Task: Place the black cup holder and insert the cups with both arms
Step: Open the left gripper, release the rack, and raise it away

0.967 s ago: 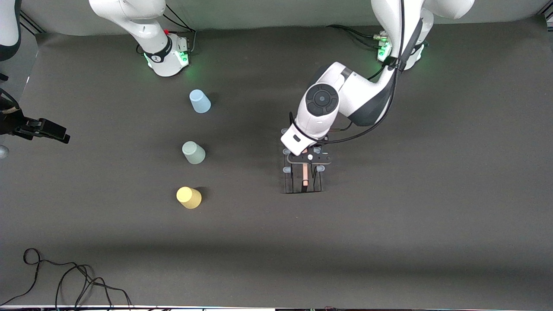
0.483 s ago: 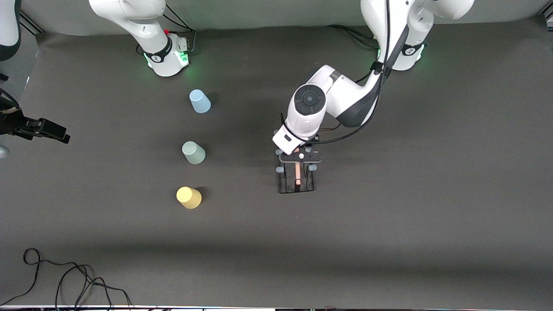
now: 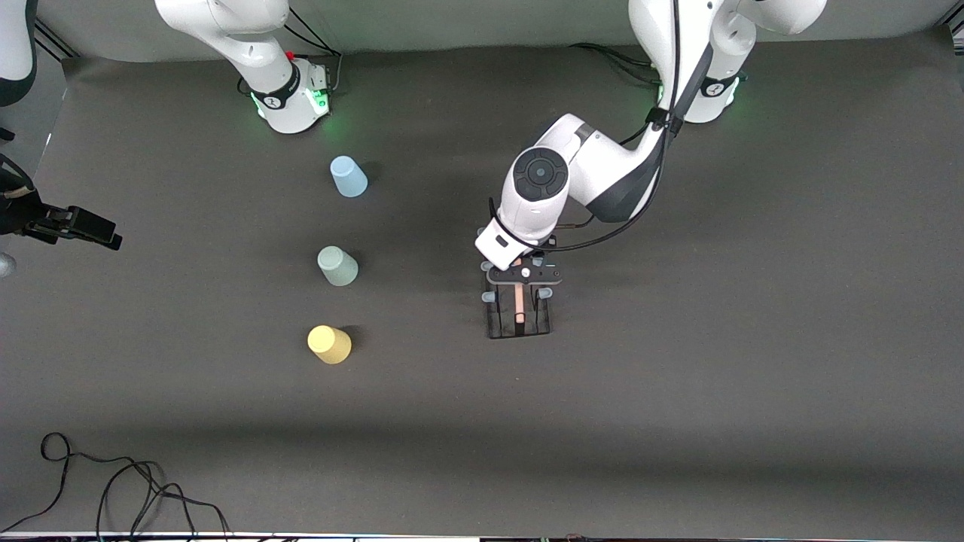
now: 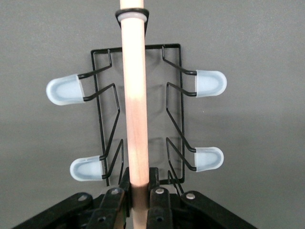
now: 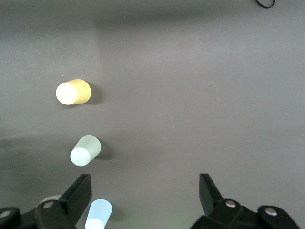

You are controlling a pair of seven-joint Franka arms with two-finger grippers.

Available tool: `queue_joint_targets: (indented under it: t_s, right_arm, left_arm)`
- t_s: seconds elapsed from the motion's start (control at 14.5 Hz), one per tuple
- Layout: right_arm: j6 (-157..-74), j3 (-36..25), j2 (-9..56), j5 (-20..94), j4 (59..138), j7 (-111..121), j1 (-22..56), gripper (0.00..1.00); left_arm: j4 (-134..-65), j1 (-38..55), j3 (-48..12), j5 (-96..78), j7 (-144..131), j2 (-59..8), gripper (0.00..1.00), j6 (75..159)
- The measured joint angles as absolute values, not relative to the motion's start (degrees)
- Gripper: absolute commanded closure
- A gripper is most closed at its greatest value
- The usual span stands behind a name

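The black cup holder [image 3: 518,320] is a thin wire rack with a wooden rod handle [image 4: 133,95] and pale-tipped pegs [image 4: 64,89]. It is upright at mid-table, and I cannot tell whether its base touches the mat. My left gripper [image 4: 139,191] is shut on the rod from above, as the front view also shows of the left gripper [image 3: 520,275]. Three cups stand upside down in a row toward the right arm's end: light blue [image 3: 348,177], grey-green [image 3: 337,266] and yellow [image 3: 329,344]. My right gripper [image 5: 145,181] waits wide open and empty, high over the mat beside the cups.
Dark mat [image 3: 678,391] covers the table. Both arm bases [image 3: 290,98] stand lit green along the mat's edge farthest from the front camera. A loose black cable [image 3: 113,489] lies on the mat near its front edge, at the right arm's end.
The left arm carried the cup holder a short way toward the right arm's end of the table, then nearly stopped. The cups and the right gripper have not moved.
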State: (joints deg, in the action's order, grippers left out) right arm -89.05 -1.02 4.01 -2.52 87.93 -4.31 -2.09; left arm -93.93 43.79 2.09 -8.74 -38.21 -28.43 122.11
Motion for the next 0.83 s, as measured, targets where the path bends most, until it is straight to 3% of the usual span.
queue_joint_targets:
  t_s: [0.07,0.21,0.28,0.41,0.48,0.83]
  right_arm:
    - [-89.05,-1.02,4.01,-2.52,87.93,-4.31,-2.09,0.00]
    - [-89.05,-1.02,4.01,-2.52,87.93,-4.31,-2.09,0.00]
    - [-89.05,-1.02,4.01,-2.52,87.93,-4.31,-2.09,0.00]
    - [-88.93,-1.02,4.00,-2.52,87.93,-4.30,-2.09,0.00]
    - [-88.65,-1.01,4.01,-2.52,87.93,-4.30,-2.06,0.00]
    - [-88.33,-0.69,4.01,-2.52,87.94,-4.31,-1.98,0.00]
  left_arm:
    - [-93.93,43.79,2.10,-8.74,-38.21,-28.43,0.79,122.11]
    - [-93.91,43.79,2.15,-8.74,-38.22,-28.43,0.75,122.08]
    - [-93.80,43.79,2.16,-8.74,-38.21,-28.41,0.66,122.08]
    - [-93.50,43.79,2.16,-8.74,-38.20,-28.41,0.33,122.04]
    - [-93.29,43.78,2.18,-8.74,-38.20,-28.41,0.01,121.99]
    - [-91.41,43.34,2.68,-8.75,-38.30,-27.87,0.00,118.81]
